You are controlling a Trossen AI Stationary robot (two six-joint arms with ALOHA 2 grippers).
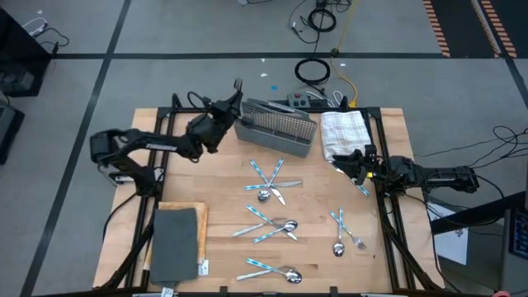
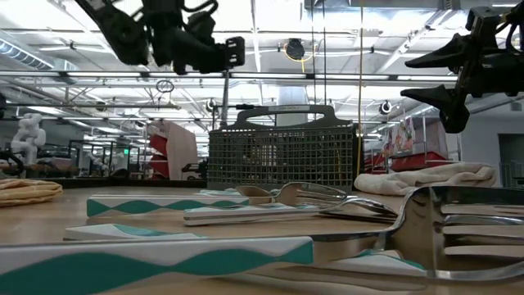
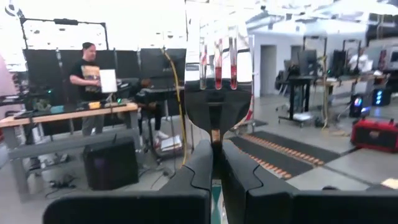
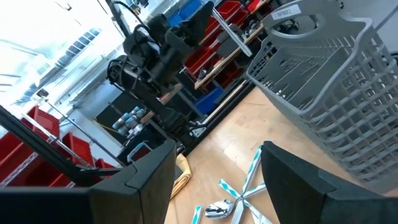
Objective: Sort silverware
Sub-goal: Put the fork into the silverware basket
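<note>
My left gripper (image 1: 231, 106) is raised beside the left end of the grey mesh caddy (image 1: 276, 124) and shut on a fork (image 3: 217, 68), whose tines show past the fingertips in the left wrist view. My right gripper (image 1: 356, 162) hovers open at the table's right side, just in front of a white cloth (image 1: 342, 132), with nothing between its fingers (image 4: 149, 171). The other silverware lies flat on the table in several small crossed groups (image 1: 268, 181), (image 1: 271, 224), (image 1: 274, 270), (image 1: 346, 231). One blue-handled piece (image 1: 363, 190) lies just near of the right gripper. My left gripper pinches the fork between its two fingers at the neck just below the tine head (image 3: 215, 134). The fork lies along the fingers and sticks out beyond their tips, tines pointing away. It is lifted clear of the table; part of its handle shows between the fingers.
The caddy (image 2: 282, 156) stands at the table's far middle, with its handle up. The folded white cloth (image 2: 434, 176) lies to its right. A dark grey pad on a board (image 1: 175, 239) sits at the near left. A power strip and cables lie beyond the far edge. A person (image 3: 87, 68) stands in the room behind.
</note>
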